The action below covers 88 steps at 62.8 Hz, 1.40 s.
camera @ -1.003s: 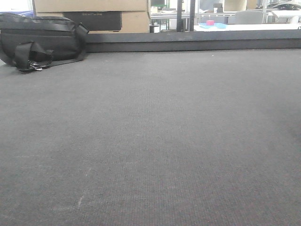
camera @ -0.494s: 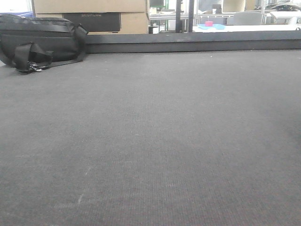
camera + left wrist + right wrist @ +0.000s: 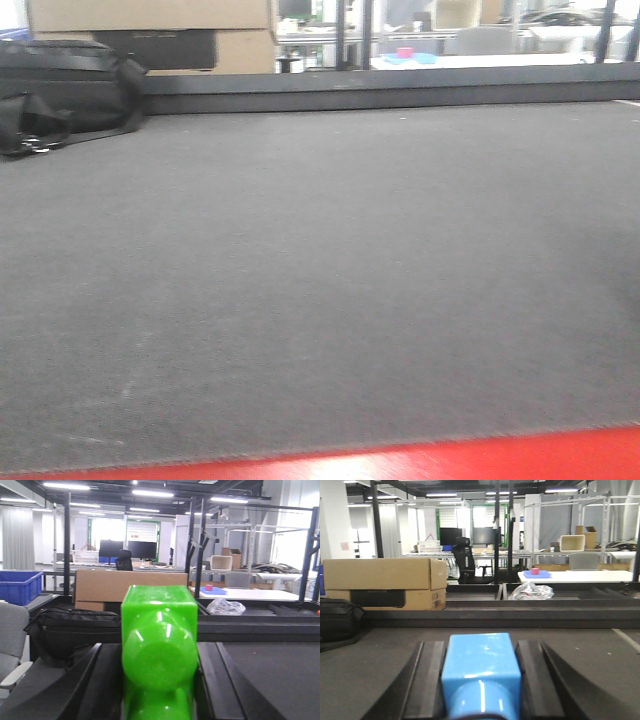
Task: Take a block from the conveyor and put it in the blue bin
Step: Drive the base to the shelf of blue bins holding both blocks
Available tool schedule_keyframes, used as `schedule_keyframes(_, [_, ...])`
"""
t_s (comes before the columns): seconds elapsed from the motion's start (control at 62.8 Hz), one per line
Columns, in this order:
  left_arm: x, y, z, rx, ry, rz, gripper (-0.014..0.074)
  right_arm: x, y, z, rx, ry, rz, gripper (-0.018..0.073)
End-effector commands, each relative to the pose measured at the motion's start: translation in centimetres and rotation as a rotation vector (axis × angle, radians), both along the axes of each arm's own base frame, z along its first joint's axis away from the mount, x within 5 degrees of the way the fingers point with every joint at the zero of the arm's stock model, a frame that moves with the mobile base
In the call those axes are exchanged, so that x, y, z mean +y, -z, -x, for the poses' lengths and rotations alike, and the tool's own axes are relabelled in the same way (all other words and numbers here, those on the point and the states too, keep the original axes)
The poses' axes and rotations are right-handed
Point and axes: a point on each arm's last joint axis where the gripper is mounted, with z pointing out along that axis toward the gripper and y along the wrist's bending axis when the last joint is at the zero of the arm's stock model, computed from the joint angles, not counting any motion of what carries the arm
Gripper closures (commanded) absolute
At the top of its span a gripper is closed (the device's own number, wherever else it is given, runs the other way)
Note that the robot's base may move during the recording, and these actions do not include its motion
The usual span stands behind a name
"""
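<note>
Grasp judged done: left gripper [image 3: 157, 682] clamps green block [image 3: 159, 625], right gripper [image 3: 481, 682] clamps blue block [image 3: 480, 662]; next, carry both to blue bin [image 3: 19, 586], 9 o'clock in the left wrist view.

Three low views across the conveyor [image 3: 320, 250]

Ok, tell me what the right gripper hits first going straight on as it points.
Holding a light blue plastic block, the right gripper has bare dark grey woven belt ahead; probably the low black rail first, depth unclear.
</note>
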Motion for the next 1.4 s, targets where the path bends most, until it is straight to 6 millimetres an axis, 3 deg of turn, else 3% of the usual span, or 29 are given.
schedule_keyframes(0.0, [0.02, -0.27, 0.16, -0.03, -0.001, 0.013, 0.0708, -0.01, -0.12, 0.13, -0.028, 0.001, 0.012, 0.0721])
schedule_keyframes(1.386, [0.02, -0.27, 0.16, -0.03, -0.001, 0.013, 0.0708, -0.01, -0.12, 0.13, -0.028, 0.001, 0.012, 0.0721])
